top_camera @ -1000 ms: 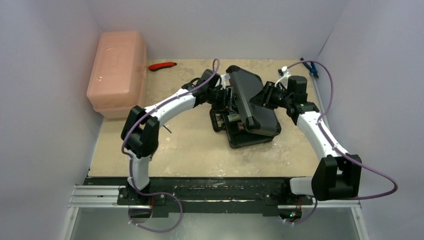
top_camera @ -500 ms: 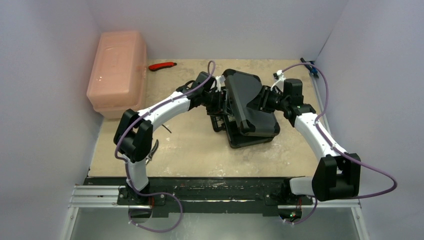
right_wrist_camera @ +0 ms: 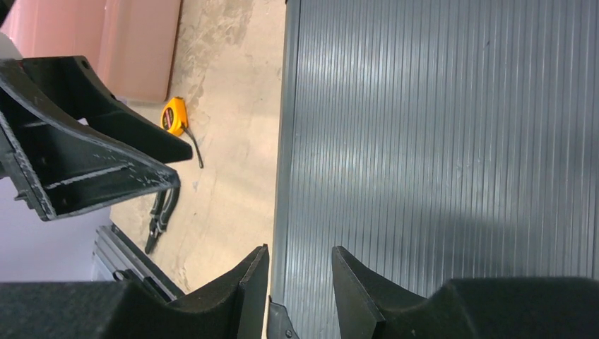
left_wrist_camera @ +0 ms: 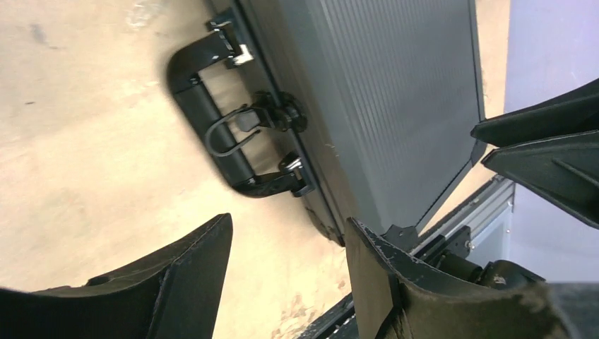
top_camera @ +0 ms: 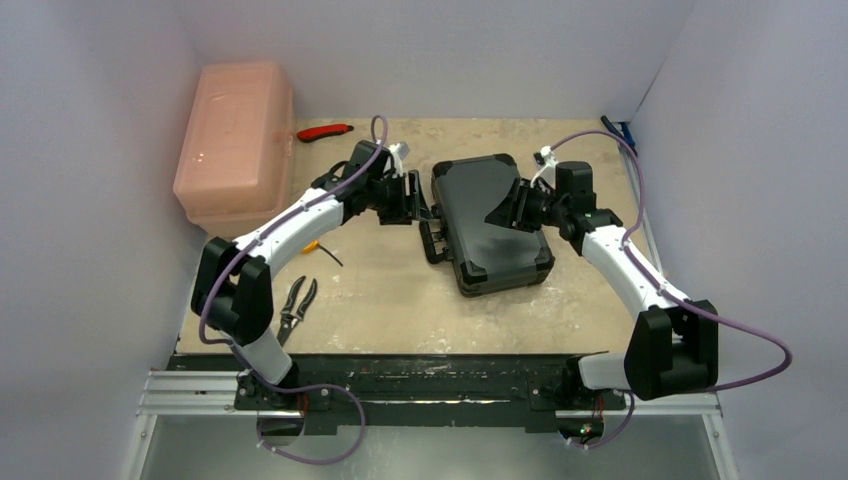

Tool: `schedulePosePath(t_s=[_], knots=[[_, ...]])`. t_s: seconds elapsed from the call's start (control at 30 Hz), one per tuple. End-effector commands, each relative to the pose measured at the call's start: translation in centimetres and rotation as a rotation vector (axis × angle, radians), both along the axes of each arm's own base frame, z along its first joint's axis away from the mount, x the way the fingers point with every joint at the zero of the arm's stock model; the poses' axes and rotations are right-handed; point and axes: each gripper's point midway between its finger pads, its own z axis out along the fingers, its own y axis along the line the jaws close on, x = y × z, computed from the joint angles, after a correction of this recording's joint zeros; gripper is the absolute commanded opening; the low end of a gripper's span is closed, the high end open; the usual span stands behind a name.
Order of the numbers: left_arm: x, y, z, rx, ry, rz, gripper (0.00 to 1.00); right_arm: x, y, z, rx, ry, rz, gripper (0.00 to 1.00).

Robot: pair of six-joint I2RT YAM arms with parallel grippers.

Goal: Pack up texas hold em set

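The texas hold em set shows only as its black ribbed briefcase, lying flat at mid-table with the lid down. Its handle and latches face left; cards, dice and discs are hidden. My left gripper hovers just left of the case, beside the handle, open with only bare table between its fingers. My right gripper is over the lid, near its middle, open and holding nothing.
A pink bin stands at the back left, with a red utility knife beside it. Pliers and a yellow tape measure lie left of the case. A blue-handled tool rests at the back right corner.
The lid has swung down from raised to flat on the case. My left arm pulled back to the left, uncovering the pliers. My right gripper followed the lid down.
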Motion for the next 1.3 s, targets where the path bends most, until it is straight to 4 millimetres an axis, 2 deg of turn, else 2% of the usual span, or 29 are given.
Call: schedulePosePath(t_s=[0.0,0.2,0.47,0.73,0.9,1.0,1.27], knots=[[0.3,2.7,2.0,0.037,-0.096,0.034,0.59,0.2,0.7,1.1,0.014,-0.031,0.016,0.42],[0.0,5.5,2.0,0.109,-0.141,0.091,0.68,0.2,1.6,2.1,0.015,-0.058,0.045,0.42],[-0.7,7.7,0.2,0.177,-0.153,0.158,0.84,0.1,3.5,3.3,0.018,-0.09,0.102,0.43],[-0.6,7.7,-0.9,0.18,-0.148,0.17,0.83,0.2,5.6,3.2,0.017,-0.087,0.144,0.42],[-0.3,7.7,-2.0,0.188,-0.131,0.18,0.81,1.2,6.6,3.3,0.023,-0.085,0.14,0.39],[-0.1,7.7,-2.6,0.194,-0.124,0.189,0.8,2.1,7.1,3.5,0.027,-0.091,0.133,0.32],[0.3,7.6,-4.4,0.208,-0.098,0.196,0.78,4.0,8.0,2.2,0.022,-0.063,0.14,0.15]])
